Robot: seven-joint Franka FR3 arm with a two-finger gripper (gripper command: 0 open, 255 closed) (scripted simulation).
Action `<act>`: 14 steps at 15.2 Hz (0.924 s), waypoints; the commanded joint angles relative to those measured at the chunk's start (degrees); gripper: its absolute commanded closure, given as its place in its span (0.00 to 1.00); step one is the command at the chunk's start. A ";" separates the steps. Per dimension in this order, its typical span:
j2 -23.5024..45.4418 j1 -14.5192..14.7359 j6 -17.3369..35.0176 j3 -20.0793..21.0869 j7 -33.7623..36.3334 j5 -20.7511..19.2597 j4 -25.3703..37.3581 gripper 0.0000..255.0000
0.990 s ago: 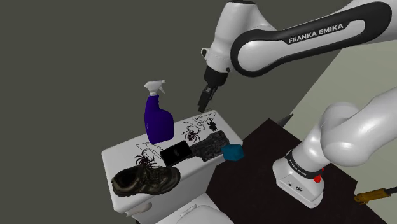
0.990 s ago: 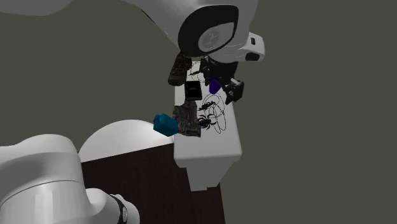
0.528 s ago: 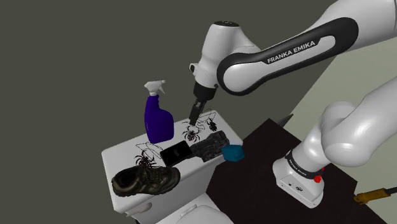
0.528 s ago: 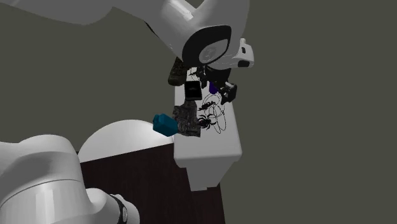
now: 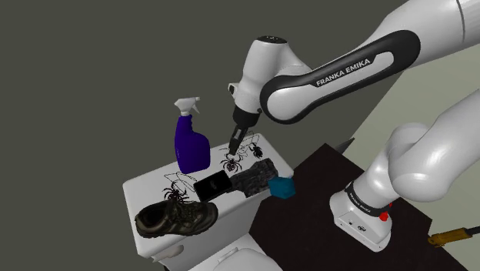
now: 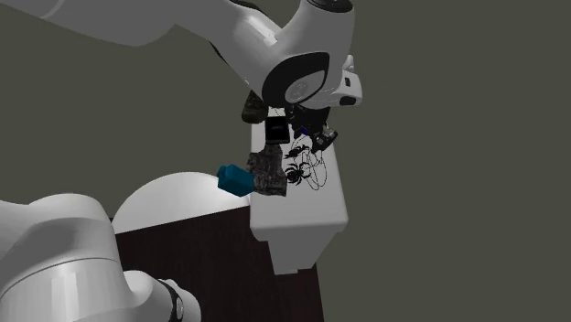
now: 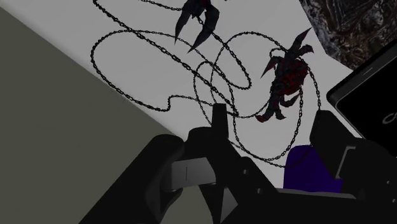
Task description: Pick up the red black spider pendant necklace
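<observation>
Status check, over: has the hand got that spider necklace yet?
Hand open, nothing held. Red-black spider pendant lying loose just ahead of it, not yet gripped. Purple spray bottle close alongside.

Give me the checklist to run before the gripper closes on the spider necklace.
1. Fingers open: ok; the gripper has its fingers apart.
2. Right target: ok; the red-and-black spider pendant lies just ahead, between the fingers' lines.
3. Fingers down at the white lid: cannot tell.
4. Necklace free: not ok; its chain loops across that of a second spider pendant.
5. Bottle clearance: cannot tell; the purple spray bottle sits close beside one finger.
</observation>
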 commanded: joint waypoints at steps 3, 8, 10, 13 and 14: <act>0.12 0.04 0.06 0.06 0.11 0.03 -0.37 1.00; -0.30 -0.09 -0.91 -0.12 0.04 -0.07 0.17 1.00; -1.37 -0.11 -2.63 -0.25 0.17 -0.11 0.83 1.00; -2.87 -0.16 -5.19 -0.44 0.39 -0.19 1.90 1.00; -3.34 -0.17 -6.04 -0.51 0.46 -0.23 2.29 1.00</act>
